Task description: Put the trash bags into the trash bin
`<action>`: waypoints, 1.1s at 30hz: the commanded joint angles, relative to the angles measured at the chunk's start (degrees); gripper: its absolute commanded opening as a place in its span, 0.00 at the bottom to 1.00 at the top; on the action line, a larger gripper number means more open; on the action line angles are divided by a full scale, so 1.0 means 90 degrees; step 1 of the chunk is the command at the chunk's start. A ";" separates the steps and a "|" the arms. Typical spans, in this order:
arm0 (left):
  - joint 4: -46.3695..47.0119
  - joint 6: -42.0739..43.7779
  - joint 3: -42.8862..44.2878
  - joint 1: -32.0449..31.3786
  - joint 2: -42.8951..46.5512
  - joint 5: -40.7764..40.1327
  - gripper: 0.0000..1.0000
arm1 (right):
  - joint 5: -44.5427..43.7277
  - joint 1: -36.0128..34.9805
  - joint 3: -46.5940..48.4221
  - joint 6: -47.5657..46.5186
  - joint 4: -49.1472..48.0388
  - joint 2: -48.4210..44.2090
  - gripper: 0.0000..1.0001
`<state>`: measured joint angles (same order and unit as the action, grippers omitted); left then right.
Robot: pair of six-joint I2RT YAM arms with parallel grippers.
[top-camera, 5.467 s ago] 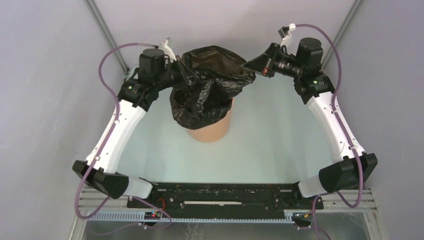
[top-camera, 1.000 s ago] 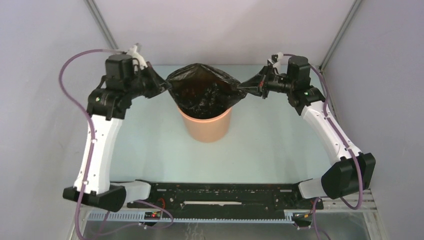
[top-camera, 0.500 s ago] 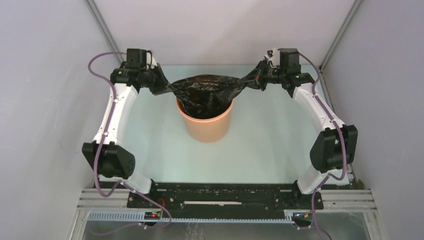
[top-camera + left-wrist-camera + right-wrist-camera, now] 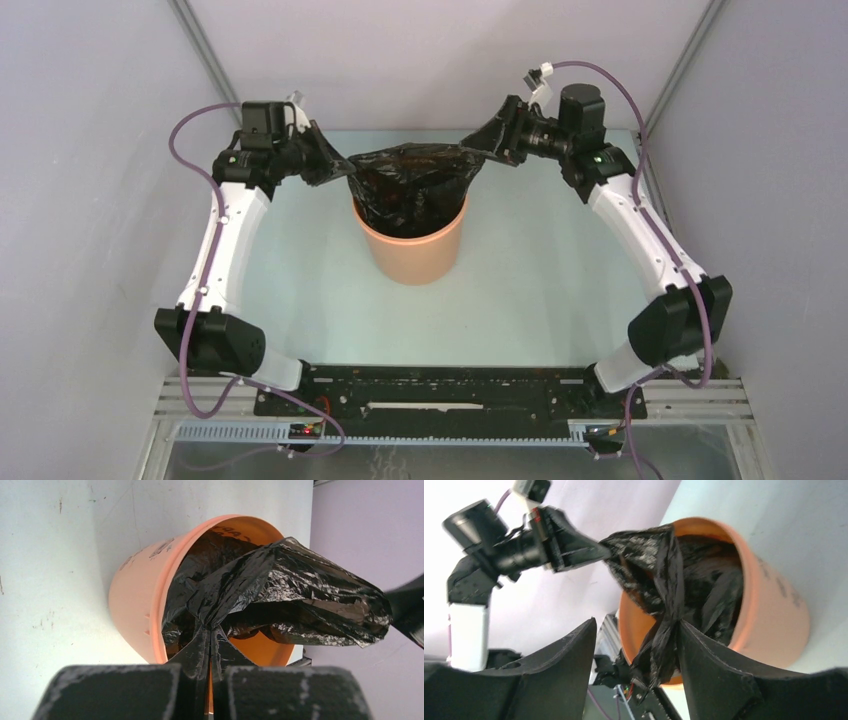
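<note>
The black trash bag (image 4: pixel 410 185) sits partly inside the orange trash bin (image 4: pixel 415 250), its top bunched above the rim. My left gripper (image 4: pixel 335 165) is shut on the bag's left edge; in the left wrist view the film (image 4: pixel 280 590) is pinched at the fingertips (image 4: pixel 210 630) over the bin (image 4: pixel 135 585). My right gripper (image 4: pixel 480 140) stands open at the bag's right corner. In the right wrist view a twisted strand of bag (image 4: pixel 659 570) hangs against one finger, between the open jaws (image 4: pixel 636 625), above the bin (image 4: pixel 774 615).
The bin stands mid-table on the pale tabletop (image 4: pixel 560 290). Grey walls close in on both sides and behind. The black base rail (image 4: pixel 430 385) runs along the near edge.
My right gripper has opened and let go of the bag's right corner, moving down and slightly left. The bag's mouth has slackened. My left gripper keeps its grip.
</note>
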<state>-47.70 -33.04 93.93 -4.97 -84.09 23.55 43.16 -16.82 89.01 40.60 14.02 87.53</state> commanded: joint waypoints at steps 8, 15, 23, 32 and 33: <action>0.0494 -0.0138 0.0125 0.0046 0.0013 -0.0029 0.00 | -0.1397 -0.0117 0.0989 0.0218 0.0743 0.1060 0.24; 0.0575 -0.0250 0.0330 0.0225 -0.0607 -0.0526 0.00 | -0.1701 0.0106 0.0964 0.1137 0.0759 0.1450 0.00; 0.0091 -0.0130 0.0952 0.0250 -0.1492 -0.0657 0.00 | -0.1715 0.0089 0.1412 0.1216 0.1094 0.2093 0.00; 0.0428 -0.0350 0.1306 0.0260 -0.1919 -0.0343 0.00 | -0.1759 0.0076 0.1664 0.1347 0.1183 0.2514 0.00; 0.0403 -0.0366 0.1311 0.0268 -0.1975 -0.0354 0.00 | -0.1794 0.0086 0.1694 0.1312 0.1238 0.2549 0.00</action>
<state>-45.50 -34.83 102.08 -3.07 -100.38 18.83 28.49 -16.12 101.14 51.94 24.53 109.71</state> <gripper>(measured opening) 0.006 0.006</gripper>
